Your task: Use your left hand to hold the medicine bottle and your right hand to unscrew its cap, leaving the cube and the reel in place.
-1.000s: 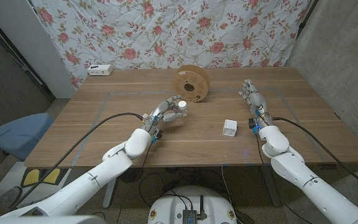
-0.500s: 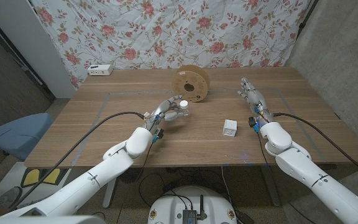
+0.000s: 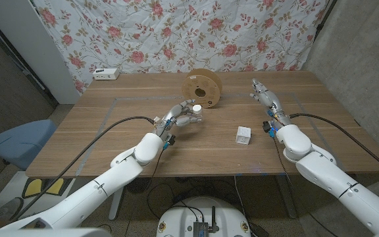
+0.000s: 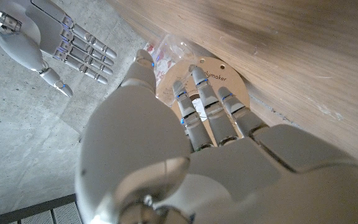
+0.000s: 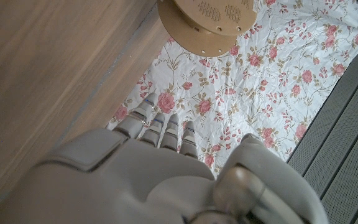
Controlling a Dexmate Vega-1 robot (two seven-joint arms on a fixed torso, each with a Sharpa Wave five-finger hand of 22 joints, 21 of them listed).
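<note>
The medicine bottle, topped by a white cap (image 3: 195,109), is held above the table, left of the table's middle with my left hand (image 3: 178,119) wrapped around its body. In the left wrist view my fingers (image 4: 207,106) curl round it and hide most of it. A tan reel (image 3: 202,86) stands on edge just behind the bottle, also seen as the reel (image 4: 225,84) and the reel (image 5: 207,18). The white cube (image 3: 243,135) sits to the right of the bottle. My right hand (image 3: 267,100) is raised at the right, fingers straight and apart, holding nothing, beyond the cube.
A white box (image 3: 106,74) lies at the table's back left corner. A floral cloth (image 3: 176,33) hangs behind the table. A blue chair (image 3: 18,141) stands off the left edge. Black cables run along both arms.
My right hand has risen and moved slightly away from me, toward the table's far side. My left hand with the bottle has shifted a little toward the reel.
</note>
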